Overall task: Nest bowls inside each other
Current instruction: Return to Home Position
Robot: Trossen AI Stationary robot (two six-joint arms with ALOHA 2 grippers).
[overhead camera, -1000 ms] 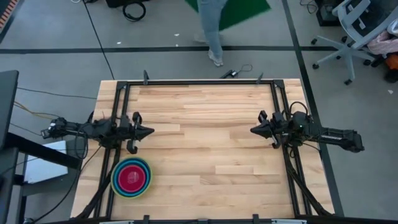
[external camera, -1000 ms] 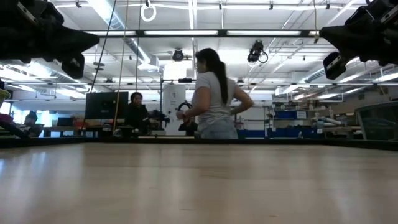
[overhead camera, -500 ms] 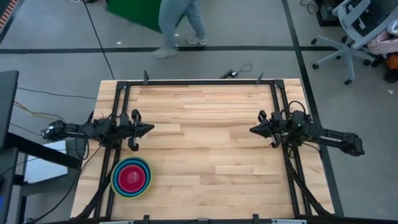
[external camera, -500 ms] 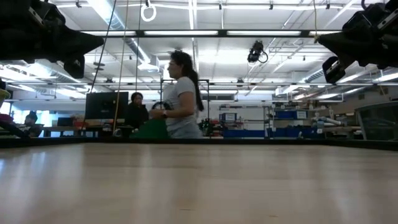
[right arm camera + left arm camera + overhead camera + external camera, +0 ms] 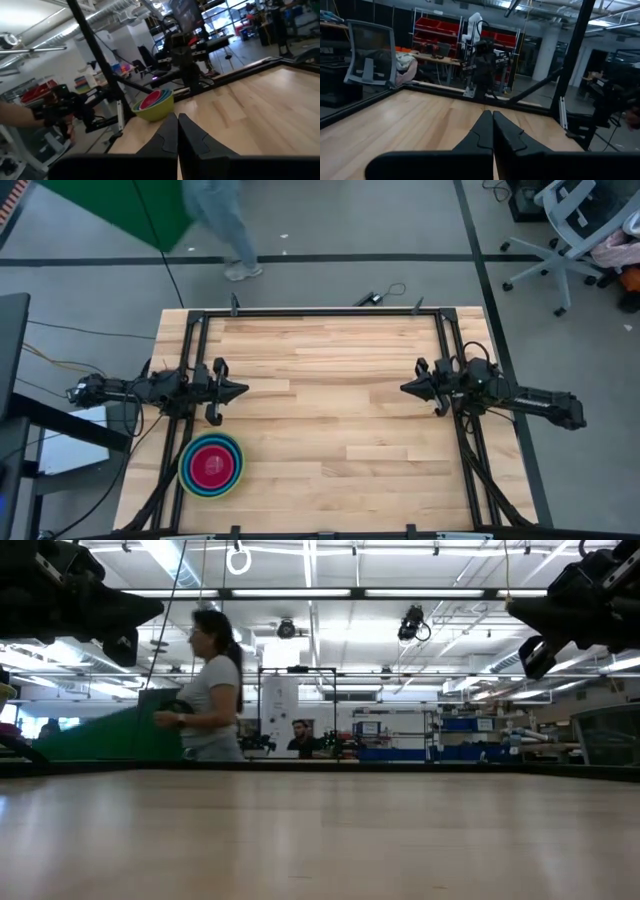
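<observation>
The bowls (image 5: 211,465) sit one inside another as a single stack on the table's near left: lime-green outermost, blue rims within, magenta-pink in the middle. In the right wrist view the stack (image 5: 154,104) rests on its base on the wood. My left gripper (image 5: 244,390) is shut, held level above the table's left side, beyond the stack. My right gripper (image 5: 404,389) is shut, held level above the table's right side, pointing toward the left. Both hold nothing.
A black metal frame (image 5: 320,311) runs along the table's far edge and both sides. A person (image 5: 208,690) carrying a green sheet walks past beyond the far edge. An office chair (image 5: 575,230) stands far right on the floor. Bare wood (image 5: 340,410) lies between the grippers.
Both grippers have kept still and shut. The bowl stack has not moved. The person beyond the far edge has walked toward the left with the green sheet.
</observation>
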